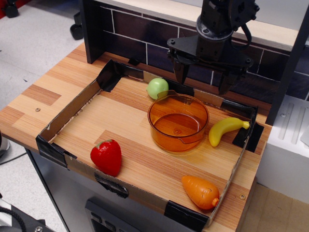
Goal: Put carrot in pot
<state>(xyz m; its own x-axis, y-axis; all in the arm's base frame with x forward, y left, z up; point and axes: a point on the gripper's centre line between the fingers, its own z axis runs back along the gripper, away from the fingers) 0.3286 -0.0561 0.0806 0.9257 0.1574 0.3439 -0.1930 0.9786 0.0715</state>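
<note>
The orange toy carrot [200, 191] lies at the near right corner of the cardboard-walled tray, tapered end away from the corner. The translucent amber pot [178, 122] stands upright in the middle of the tray, with nothing inside it. My black gripper [203, 79] hangs above the tray's far edge, just behind the pot, with its fingers wide apart and nothing between them. It is far from the carrot.
A red strawberry [106, 156] sits near the tray's front left. A yellow banana [225, 129] lies right of the pot. A green round fruit [157, 88] sits behind the pot. Low cardboard walls [72, 112] ring the tray. A dark brick backsplash [140, 34] stands behind.
</note>
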